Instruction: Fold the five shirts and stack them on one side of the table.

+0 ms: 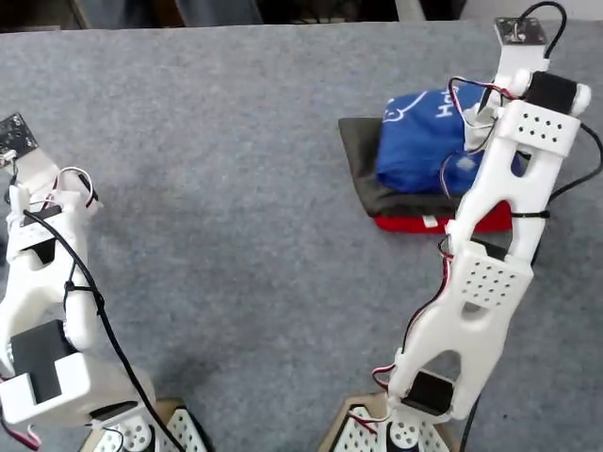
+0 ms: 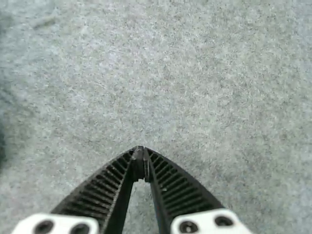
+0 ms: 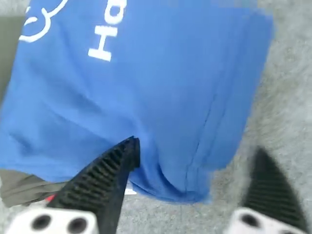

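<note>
Grey tabletop [image 1: 236, 141], stack [image 1: 372, 193] on the right arm's side with the blue shirt [image 1: 419, 141] on top, so I'd lift the right tool [image 3: 197, 156], spread wide over its edge, straight up without snagging; left tool [image 2: 141, 156] sits pinched together over bare tabletop.

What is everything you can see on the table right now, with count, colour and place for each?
blue shirt: one, blue with white print, folded on top of the stack on the right arm's side.
dark shirt: one, dark grey, under the blue shirt.
red shirt: one, red, bottom of the stack, edge showing.
table: one, grey cover, under everything.
left arm: one, white, at the table's left edge.
left end effector: one, black, shut, over bare table.
right arm: one, white, over the stack.
right end effector: one, black, open, above the blue shirt.
</note>
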{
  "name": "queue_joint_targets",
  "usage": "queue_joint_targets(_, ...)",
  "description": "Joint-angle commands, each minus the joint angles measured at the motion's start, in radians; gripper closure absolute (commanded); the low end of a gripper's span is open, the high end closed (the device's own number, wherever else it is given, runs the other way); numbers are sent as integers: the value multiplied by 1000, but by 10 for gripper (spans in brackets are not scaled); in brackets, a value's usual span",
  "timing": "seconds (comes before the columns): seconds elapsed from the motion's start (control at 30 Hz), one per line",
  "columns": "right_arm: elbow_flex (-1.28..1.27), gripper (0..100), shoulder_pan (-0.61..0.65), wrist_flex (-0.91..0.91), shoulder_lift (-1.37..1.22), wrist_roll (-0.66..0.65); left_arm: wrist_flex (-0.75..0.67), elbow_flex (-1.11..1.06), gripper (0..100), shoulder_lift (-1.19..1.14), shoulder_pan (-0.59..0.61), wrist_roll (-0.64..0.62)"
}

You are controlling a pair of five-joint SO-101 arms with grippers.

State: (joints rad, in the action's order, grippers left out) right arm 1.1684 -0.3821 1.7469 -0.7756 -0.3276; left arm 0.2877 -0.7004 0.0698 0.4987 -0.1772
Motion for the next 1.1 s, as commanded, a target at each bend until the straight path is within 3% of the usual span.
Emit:
queue_joint_targets(0.0,107,618,-17,6,58,21,-15,4,967,48,-13,0)
queue_joint_targets(0.13,217,750,28,6,91,71,-15,4,967,48,-13,0)
queue_joint_targets(0.27,232,992,114,-43,88,123,-18,-12,967,48,-13,0)
queue_joint_targets(0.37,168,938,106,-158,42,127,-17,-21,967,49,-12,2)
queue_joint_targets(0.7,108,983,-9,-327,-234,120,-20,-15,967,49,-13,2)
queue_joint_targets(0.83,179,983,18,-276,-266,118,-20,-13,967,49,-13,2)
queue_joint_targets(1.07,516,981,133,-3,-180,118,-21,-13,967,49,-13,2)
